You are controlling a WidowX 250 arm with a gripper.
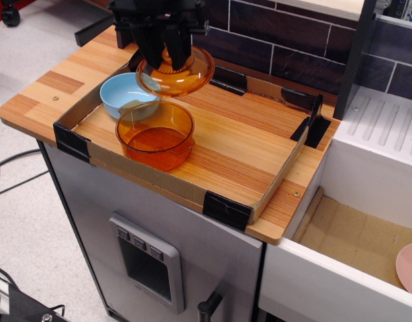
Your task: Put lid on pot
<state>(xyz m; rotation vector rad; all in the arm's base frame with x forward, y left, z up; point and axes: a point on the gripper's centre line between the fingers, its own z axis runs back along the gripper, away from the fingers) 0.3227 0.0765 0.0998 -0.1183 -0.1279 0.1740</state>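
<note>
Fingers (154, 47) clamp the lid (176, 71) by its knob, tilted above the pot (156, 135); lowered crooked, I reckon it could catch the rim or nudge the bowl (125, 92).

One orange glass lid (176, 74), one orange glass pot (156, 134), one light blue bowl (125, 94), one cardboard tray (152, 180) with black-taped corners, one pink plate (410, 266).

Lid (176, 72) above pot (156, 134), bowl (125, 94) behind-left, inside tray (226, 208).
</note>
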